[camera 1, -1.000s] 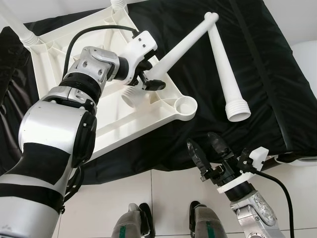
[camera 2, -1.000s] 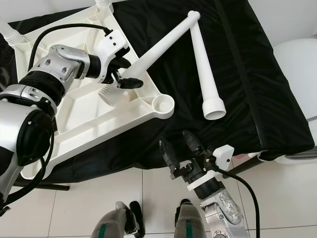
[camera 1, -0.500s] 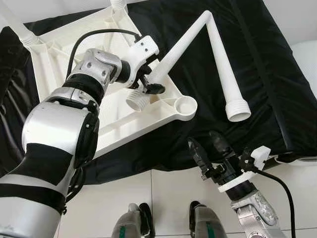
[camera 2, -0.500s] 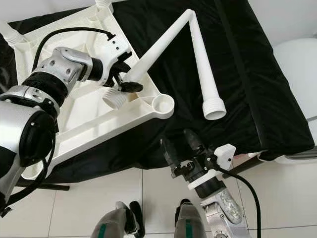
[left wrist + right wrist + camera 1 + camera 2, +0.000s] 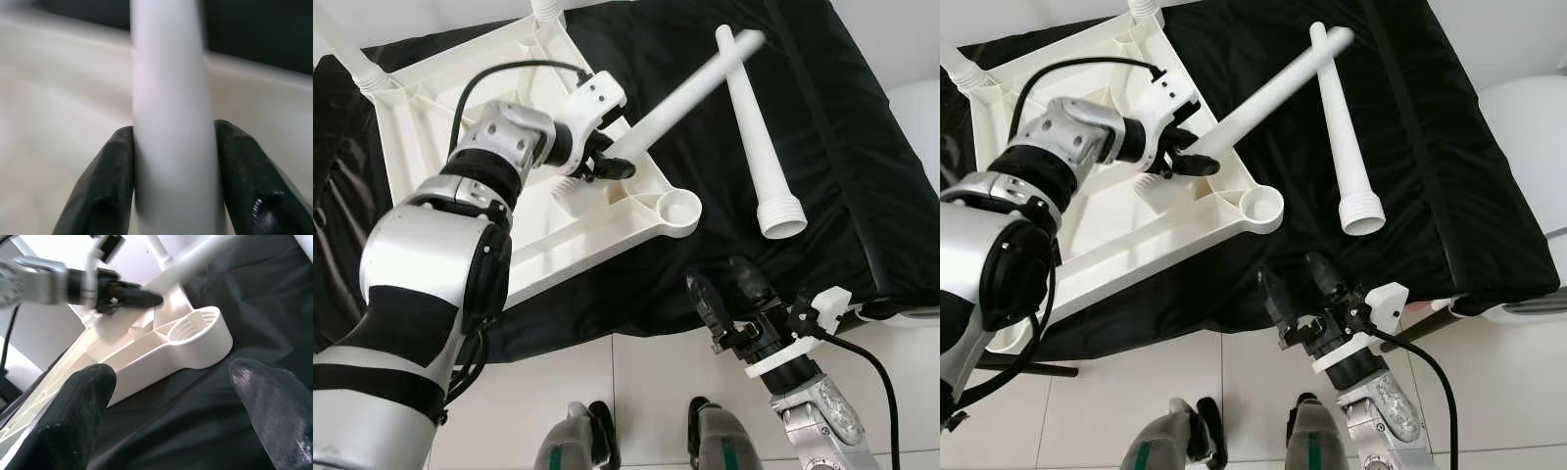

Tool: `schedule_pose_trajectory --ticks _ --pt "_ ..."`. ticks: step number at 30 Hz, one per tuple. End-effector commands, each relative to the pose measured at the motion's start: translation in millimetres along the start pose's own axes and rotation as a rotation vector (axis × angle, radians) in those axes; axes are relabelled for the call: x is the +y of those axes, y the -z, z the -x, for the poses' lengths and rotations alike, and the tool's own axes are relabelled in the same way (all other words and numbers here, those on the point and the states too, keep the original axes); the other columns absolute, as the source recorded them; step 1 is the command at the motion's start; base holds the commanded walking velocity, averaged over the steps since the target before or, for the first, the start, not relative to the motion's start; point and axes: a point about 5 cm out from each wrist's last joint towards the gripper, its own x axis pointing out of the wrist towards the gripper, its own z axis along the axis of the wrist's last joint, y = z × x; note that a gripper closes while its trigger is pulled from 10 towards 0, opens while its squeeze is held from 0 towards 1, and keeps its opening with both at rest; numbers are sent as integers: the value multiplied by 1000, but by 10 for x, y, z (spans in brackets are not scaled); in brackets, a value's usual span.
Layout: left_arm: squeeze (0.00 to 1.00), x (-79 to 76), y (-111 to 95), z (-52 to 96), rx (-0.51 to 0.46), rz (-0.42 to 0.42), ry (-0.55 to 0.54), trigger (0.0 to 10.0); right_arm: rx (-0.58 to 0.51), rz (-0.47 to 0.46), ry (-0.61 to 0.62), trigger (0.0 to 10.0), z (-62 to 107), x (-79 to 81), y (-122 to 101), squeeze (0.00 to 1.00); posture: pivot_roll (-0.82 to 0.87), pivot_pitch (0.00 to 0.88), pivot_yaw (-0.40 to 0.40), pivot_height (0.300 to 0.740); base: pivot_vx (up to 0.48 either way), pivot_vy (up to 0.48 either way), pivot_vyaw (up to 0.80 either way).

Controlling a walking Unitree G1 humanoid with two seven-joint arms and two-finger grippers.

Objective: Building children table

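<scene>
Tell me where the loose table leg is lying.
In the left eye view the loose table leg lies on the black cloth, to the robot's right of the upturned tabletop, threaded end nearest the robot.

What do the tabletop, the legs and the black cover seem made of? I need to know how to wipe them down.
Tabletop: looks like moulded white plastic, semi-matte, judging by its ribs and its threaded socket.
Legs, one held in the left claw, one lying loose: likely the same plastic, smooth hollow tubes with threaded ends.
Cover: seemingly thin black fabric with a slight sheen, wrinkled and draped.
</scene>
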Motion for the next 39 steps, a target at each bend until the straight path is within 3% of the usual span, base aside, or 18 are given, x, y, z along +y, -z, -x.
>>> schedule_pose_trajectory --ticks 1,13,29,35,36,37,38,39 --pt "0 125 175 22 55 17 -150 0 9 -16 3 10000 25 18 8 0 -219 271 180 740 0 0 0" --pt "0 168 102 35 37 -21 -131 0 15 -19 -3 10000 4 -2 7 0 -199 265 168 740 0 0 0" --pt "0 91 -46 12 -19 -21 -123 0 16 -26 -7 10000 -35 -31 27 0 -192 257 165 740 0 0 0" --pt "0 109 -265 37 -94 -24 -53 0 9 -42 -9 10000 -114 -83 74 0 -145 225 155 740 0 0 0" --pt "0 134 -347 57 -124 -21 -21 7686 1 -58 -14 10000 -171 -104 104 0 -128 215 148 740 0 0 0" --pt "0 134 -347 57 -124 -21 -21 7686 1 -58 -14 10000 -171 -104 104 0 -128 215 148 740 0 0 0" --pt "0 145 -387 70 -142 -13 6 10000 -1 -67 -19 10000 -207 -115 120 0 -109 202 142 740 0 0 0" --pt "0 156 -429 85 -163 9 38 10000 -4 -80 -27 10000 -247 -126 138 0 -95 191 135 740 0 0 0"
